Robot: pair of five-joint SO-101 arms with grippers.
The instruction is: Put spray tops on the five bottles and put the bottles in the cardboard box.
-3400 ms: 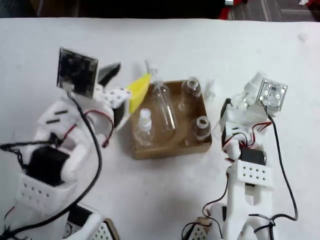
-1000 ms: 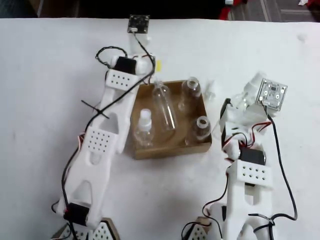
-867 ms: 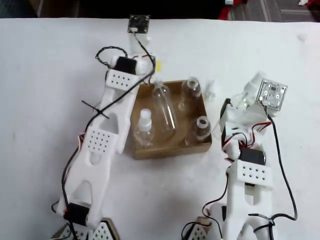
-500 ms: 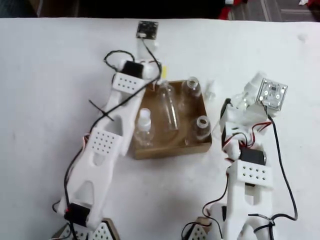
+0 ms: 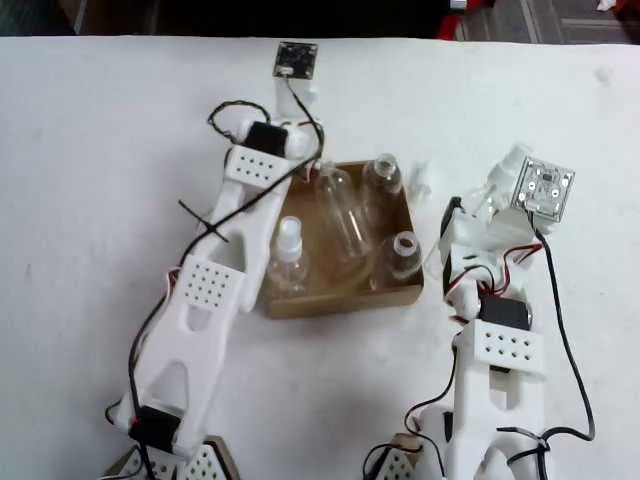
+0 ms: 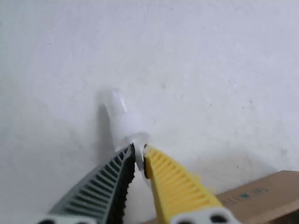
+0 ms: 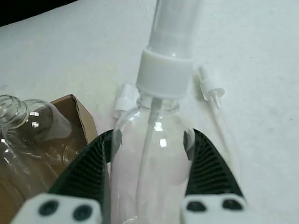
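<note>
My left gripper [image 6: 139,153] is shut on the lower end of a white spray top [image 6: 122,114] lying on the table just beyond the cardboard box [image 6: 261,196]. In the high view that arm [image 5: 250,165] stretches past the far edge of the box [image 5: 340,298]. Inside it a clear bottle [image 5: 343,210] lies on its side, one capped bottle [image 5: 288,255] stands, and two open-necked bottles [image 5: 383,176] [image 5: 403,250] stand. My right gripper [image 7: 152,144] is shut around a clear bottle [image 7: 149,158] with a spray top [image 7: 167,70] on it, right of the box.
Two loose spray tops [image 7: 211,88] [image 7: 123,100] lie on the table beyond the held bottle; one of them [image 5: 422,178] is just right of the box's far corner. White table surrounds the box, with open room at the far side and left.
Over the last seconds the left arm stretched from the box's left side out past its far edge. The lying bottle shifted slightly right. The right arm stayed still with its bottle.
</note>
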